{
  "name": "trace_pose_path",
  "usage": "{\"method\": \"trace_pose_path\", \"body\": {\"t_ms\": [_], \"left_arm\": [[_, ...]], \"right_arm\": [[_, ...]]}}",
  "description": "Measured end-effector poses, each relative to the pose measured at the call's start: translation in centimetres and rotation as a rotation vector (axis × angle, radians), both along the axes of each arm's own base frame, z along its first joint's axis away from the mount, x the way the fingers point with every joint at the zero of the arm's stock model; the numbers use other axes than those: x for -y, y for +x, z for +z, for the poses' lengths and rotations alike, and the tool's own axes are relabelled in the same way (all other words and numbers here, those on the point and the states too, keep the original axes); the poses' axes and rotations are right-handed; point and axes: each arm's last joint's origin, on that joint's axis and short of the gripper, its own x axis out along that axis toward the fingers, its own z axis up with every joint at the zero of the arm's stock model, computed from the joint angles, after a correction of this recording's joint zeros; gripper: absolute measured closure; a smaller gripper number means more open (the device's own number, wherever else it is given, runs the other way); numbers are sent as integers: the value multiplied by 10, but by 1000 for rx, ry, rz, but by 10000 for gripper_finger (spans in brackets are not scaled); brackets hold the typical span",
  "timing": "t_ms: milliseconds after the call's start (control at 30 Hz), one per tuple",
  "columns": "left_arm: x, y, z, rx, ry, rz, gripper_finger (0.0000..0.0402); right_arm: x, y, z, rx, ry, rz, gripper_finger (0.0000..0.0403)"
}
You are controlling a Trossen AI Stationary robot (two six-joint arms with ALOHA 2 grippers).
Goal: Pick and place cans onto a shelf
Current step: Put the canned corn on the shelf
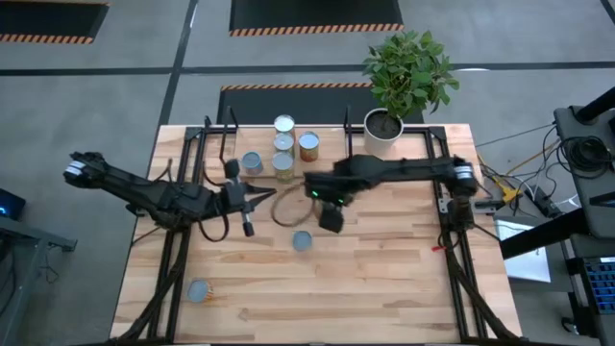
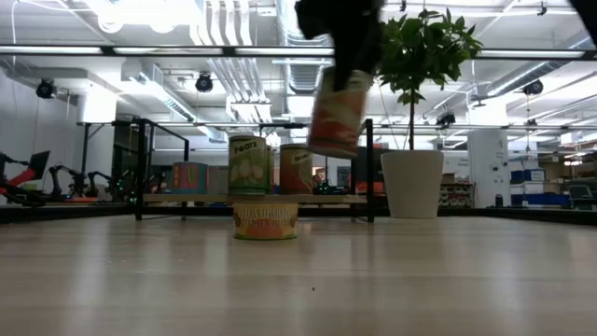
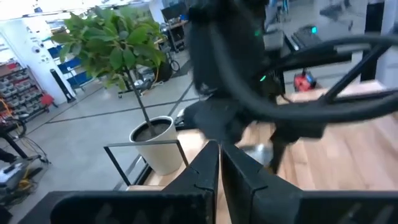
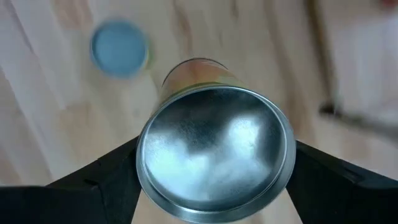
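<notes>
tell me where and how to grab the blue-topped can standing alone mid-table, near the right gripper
Grip the blue-topped can across its round side wall, coming straight down from above. It stands upright with bare tabletop all around, so jaws can straddle its lid freely. The right gripper is already shut on another can, so the left gripper would probably have to take it.

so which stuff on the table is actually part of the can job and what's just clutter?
Job:
- held can, clamped in the right end effector, off the table
- blue-topped can on the open tabletop
- can near the front left corner
- five cans on the shelf

Lying about:
- potted plant
- left end effector, idle, shut
</notes>
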Motion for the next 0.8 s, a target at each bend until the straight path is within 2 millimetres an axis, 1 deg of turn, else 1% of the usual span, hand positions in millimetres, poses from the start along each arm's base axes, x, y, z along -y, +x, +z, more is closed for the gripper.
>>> {"method": "trace_pose_path", "body": {"t_ms": [100,167,333,533,633,800], "left_arm": [[-3,-10,-2,18,-23,-2,402],[-5,-16,-1,32,-33,-2,402],[-9,-29,2,81,-71,-12,402],[-11,-37,1,96,-77,-17,402],[-12,-38,1,102,-79,-17,402],[-12,-39,2,102,-75,-17,402]], "right_arm": [[20,20,4,25,-69,30,87],[35,29,5,29,-109,34,85],[74,46,-4,12,-130,17,86],[115,51,-21,-42,-130,-26,89],[128,49,-26,-58,-129,-42,85],[141,47,-30,-68,-132,-36,82]]}}
